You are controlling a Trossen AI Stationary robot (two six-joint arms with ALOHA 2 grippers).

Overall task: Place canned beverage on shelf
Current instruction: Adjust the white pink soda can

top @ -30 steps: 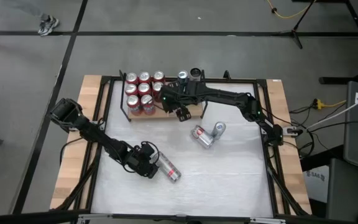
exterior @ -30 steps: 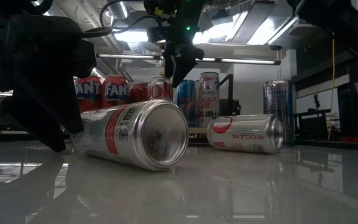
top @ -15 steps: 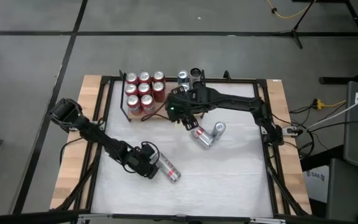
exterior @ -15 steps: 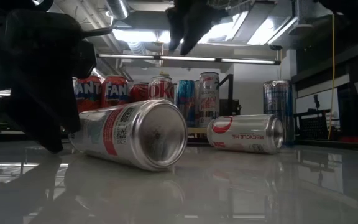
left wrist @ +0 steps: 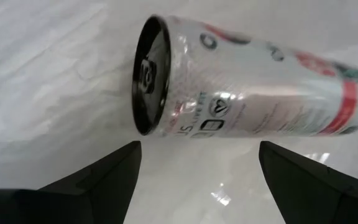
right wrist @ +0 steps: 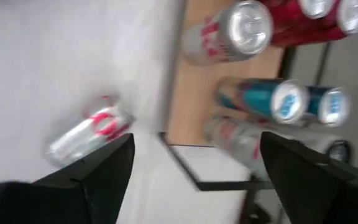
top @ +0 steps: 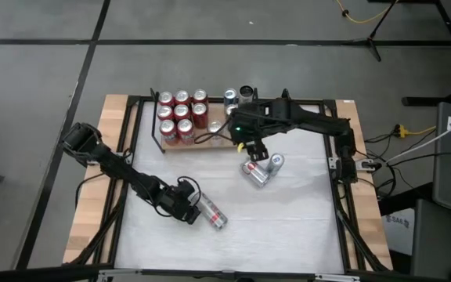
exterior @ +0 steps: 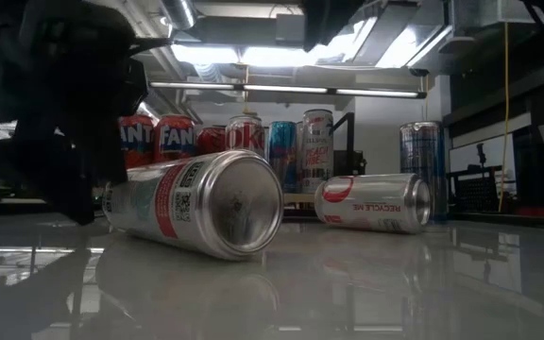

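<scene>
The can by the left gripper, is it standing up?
No, the can lies on its side on the white table, in front of the left gripper's open fingers.

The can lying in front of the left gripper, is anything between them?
Nothing visible. The left gripper is open, and the can lies on its side just ahead of the fingers, with only bare table between them.

Wooden shelf (top: 245,141) w/ black rails holds upright cans; 3 silver cans (top: 212,212) off it, 2 on sides.
</scene>
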